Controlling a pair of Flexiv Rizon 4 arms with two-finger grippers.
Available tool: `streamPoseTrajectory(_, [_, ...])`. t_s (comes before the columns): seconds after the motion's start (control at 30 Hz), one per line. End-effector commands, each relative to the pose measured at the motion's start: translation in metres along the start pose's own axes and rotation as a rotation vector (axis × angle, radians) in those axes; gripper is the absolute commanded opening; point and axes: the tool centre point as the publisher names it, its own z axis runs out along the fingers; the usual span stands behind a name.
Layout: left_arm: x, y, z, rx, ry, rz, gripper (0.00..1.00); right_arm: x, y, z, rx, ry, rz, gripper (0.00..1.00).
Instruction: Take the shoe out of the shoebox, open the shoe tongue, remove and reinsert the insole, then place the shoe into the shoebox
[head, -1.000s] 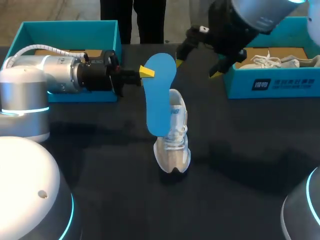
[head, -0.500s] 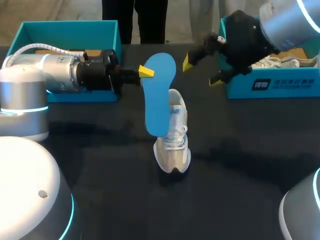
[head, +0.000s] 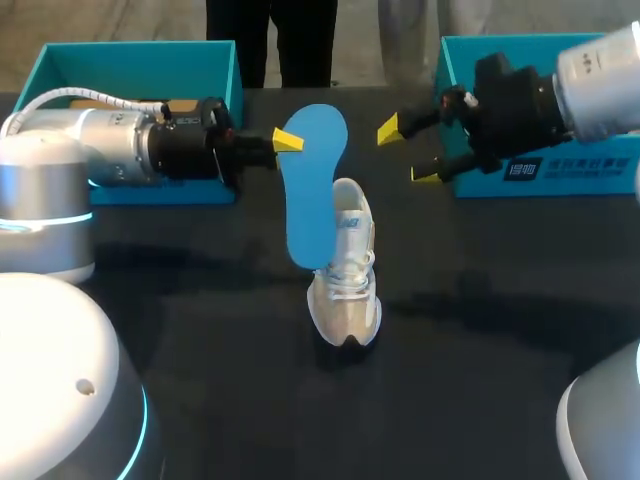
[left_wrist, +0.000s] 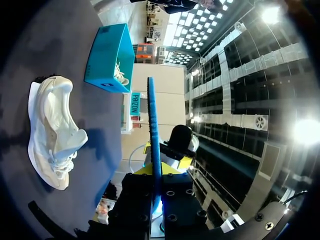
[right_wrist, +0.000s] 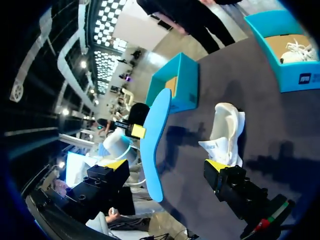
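Right end effector (wide open, empty) now nearer shoebox; left end effector pinching insole.

"What's the left arm like?"

"A silver-grey cylinder going black at the wrist, with a white ribbed cable arching along it. The white domed housing has a cyan light ring."

"And the right arm?"

"Silver too, black toward the wrist."

"The grippers?"

"Black. The left gripper and right gripper have bright yellow tips. Round screws dot the left one's mount."
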Motion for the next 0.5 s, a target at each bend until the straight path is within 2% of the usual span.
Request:
streamPoseTrajectory(0.03, [0.000, 0.001, -0.003, 0.004, 0.006, -0.004, 0.00, -0.009, -0.002, 0.009, -0.009, 0.223, 0.004, 1.00])
streamPoseTrajectory(0.5, [0.001, -0.001, -0.005, 0.008, 0.011, -0.012, 0.00, -0.018, -0.004, 0.019, -0.002, 0.229, 0.035, 1.00])
